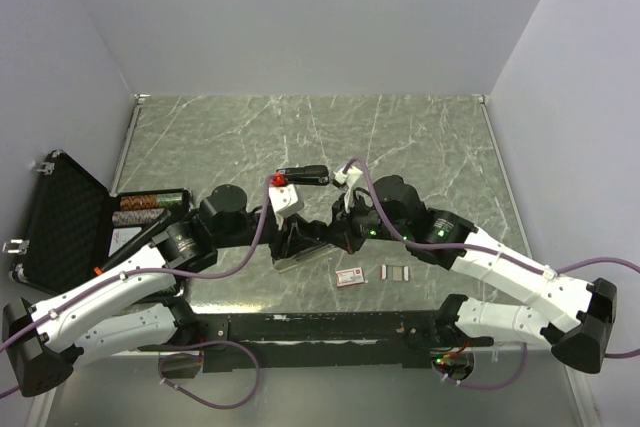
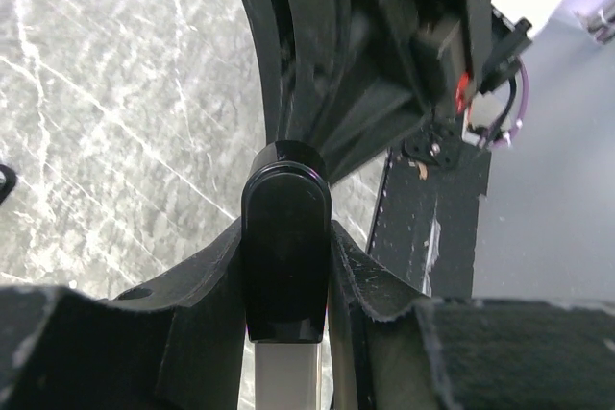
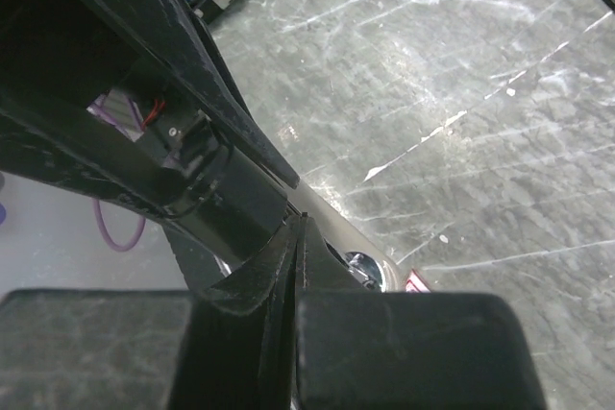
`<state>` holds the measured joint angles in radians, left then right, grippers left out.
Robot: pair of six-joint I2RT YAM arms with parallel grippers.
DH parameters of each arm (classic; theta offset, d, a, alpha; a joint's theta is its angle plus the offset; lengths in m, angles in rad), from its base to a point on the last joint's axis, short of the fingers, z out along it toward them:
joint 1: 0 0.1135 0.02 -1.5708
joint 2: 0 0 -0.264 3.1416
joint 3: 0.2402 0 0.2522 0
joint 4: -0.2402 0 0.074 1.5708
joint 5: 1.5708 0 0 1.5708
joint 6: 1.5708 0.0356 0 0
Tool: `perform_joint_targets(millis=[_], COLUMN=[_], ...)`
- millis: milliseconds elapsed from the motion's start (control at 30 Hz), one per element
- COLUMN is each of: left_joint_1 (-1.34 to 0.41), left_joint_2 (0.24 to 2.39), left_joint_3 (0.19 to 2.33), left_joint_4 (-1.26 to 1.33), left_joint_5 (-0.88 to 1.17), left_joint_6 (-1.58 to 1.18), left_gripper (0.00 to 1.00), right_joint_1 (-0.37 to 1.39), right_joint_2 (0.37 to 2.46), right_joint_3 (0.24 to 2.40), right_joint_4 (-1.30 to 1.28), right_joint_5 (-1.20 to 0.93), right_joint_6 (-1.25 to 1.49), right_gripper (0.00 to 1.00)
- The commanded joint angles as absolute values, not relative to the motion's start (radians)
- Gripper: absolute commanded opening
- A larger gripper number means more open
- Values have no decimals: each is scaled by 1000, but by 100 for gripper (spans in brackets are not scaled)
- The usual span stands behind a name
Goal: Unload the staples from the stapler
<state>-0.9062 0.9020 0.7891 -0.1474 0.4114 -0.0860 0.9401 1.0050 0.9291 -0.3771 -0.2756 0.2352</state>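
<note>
Left gripper point(image 2: 285, 280) pinches the black rounded end of the stapler point(image 2: 285, 208), one finger on each side. A pale strip of the stapler body runs back between the fingers. Right gripper point(image 3: 297, 256) has its fingers pressed together with only a thin seam; can't tell if a thin stapler part is caught in it. A metal stapler plate with a rivet sits just past the tips. Staples point(image 1: 397, 272): two short grey strips on the table point(image 1: 300, 127), near the fingers on the right gripper's side, toward the arm bases, just beside a small red-and-white box point(image 1: 350, 275). More inside the stapler: can't tell.

Risks:
- The glossy rounded end may twist out of the left pinch if the right pulls off-axis.
- The grippers are crowded and may knock together.
- A dropped stapler may scatter the loose strips.
</note>
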Motion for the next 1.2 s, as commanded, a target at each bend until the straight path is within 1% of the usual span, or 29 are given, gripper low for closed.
perform_joint_targets(millis=[0, 367, 700, 1167], left_joint_1=[-914, -928, -928, -928], left_joint_2=[861, 828, 793, 762], left_joint_3=[816, 775, 752, 703], left_joint_4=[57, 144, 152, 196], left_joint_5=[376, 189, 164, 83], left_joint_6=[-143, -189, -213, -241], left_gripper=[1, 1, 1, 1], right_joint_1=[953, 954, 954, 953], right_joint_2=[1023, 1117, 1177, 1334], right_joint_3=[897, 802, 769, 795], right_joint_4=[-313, -134, -5, 123], right_joint_5=[-235, -134, -25, -3], right_joint_6=[258, 319, 354, 382], right_gripper=[0, 0, 0, 0])
